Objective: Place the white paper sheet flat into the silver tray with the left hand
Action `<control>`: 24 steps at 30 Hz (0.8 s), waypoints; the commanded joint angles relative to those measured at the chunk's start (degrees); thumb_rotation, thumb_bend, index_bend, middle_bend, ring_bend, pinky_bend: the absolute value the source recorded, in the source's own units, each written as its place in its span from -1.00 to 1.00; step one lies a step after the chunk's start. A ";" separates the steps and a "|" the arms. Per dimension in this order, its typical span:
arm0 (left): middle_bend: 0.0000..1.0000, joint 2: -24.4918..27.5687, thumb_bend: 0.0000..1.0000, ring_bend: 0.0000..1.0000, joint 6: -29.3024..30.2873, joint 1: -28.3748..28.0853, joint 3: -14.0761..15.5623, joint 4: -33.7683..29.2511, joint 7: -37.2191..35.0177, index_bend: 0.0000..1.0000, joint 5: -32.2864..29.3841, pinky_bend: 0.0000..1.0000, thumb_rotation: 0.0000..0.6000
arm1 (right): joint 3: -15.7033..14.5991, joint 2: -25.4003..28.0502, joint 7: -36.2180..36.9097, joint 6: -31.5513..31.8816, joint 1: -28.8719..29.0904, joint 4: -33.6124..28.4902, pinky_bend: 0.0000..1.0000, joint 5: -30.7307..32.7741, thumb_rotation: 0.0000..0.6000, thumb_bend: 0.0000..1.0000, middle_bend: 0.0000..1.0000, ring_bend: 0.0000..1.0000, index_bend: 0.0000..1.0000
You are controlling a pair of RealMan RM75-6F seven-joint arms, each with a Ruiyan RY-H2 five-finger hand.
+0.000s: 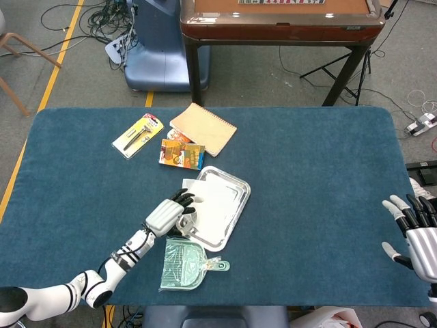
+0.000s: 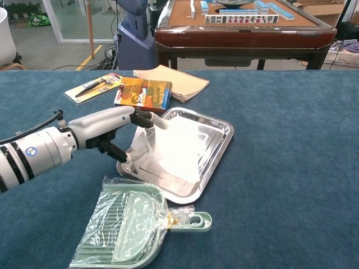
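felted blue table (image 1: 307,178), rounded corners, wide bare nap from centre toward 3 o'clock. shiny rectangular silver tray (image 2: 221,147) with raised rim near centre. white paper sheet (image 2: 179,145) lying inside, near edge lifted. left hand (image 2: 115,126) at tray's 9 o'clock, fingers pinching sheet. right hand (image 1: 415,229) at 4 o'clock edge, fingers spread, grasping nothing.

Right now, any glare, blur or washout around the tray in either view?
Head view: white paper sheet washes out against the silver tray, its edges hard to trace; focus is sharp. Chest view: the tray's rim shows mild ceiling reflections and the sheet is overexposed; left hand is crisp, casting a soft shadow on the tray.
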 commanded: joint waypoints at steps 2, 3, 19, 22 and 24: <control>-0.62 0.13 -0.11 -0.76 -0.35 -0.10 -0.05 -0.16 0.75 -0.05 -0.21 -1.00 1.00 | 0.02 0.05 -0.05 0.10 -0.07 -0.09 -0.87 0.03 1.00 -0.61 -0.72 -0.97 -0.69; -0.62 0.27 -0.12 -0.76 -0.41 -0.05 -0.05 -0.40 0.86 -0.12 -0.33 -1.00 1.00 | 0.02 0.06 -0.09 0.10 -0.08 -0.12 -0.87 0.04 1.00 -0.61 -0.72 -0.97 -0.69; -0.66 1.64 -0.28 -0.76 -0.55 0.49 -0.87 -0.63 7.66 -0.57 -2.27 -1.00 1.00 | 0.05 0.13 -0.27 0.22 -0.13 -0.38 -0.87 -0.08 1.00 -0.61 -0.72 -0.97 -0.69; -0.67 2.45 -0.28 -0.76 -0.85 0.90 -0.74 -1.16 8.83 -0.59 -2.94 -1.00 1.00 | 0.03 0.06 -0.31 0.04 -0.03 -0.35 -0.86 -0.14 1.00 -0.61 -0.72 -0.97 -0.69; -0.69 3.12 -0.28 -0.77 -1.45 1.11 -0.59 -1.47 10.23 -0.63 -3.62 -1.00 1.00 | 0.05 0.01 -0.28 -0.02 0.05 -0.35 -0.87 -0.22 1.00 -0.61 -0.72 -0.97 -0.69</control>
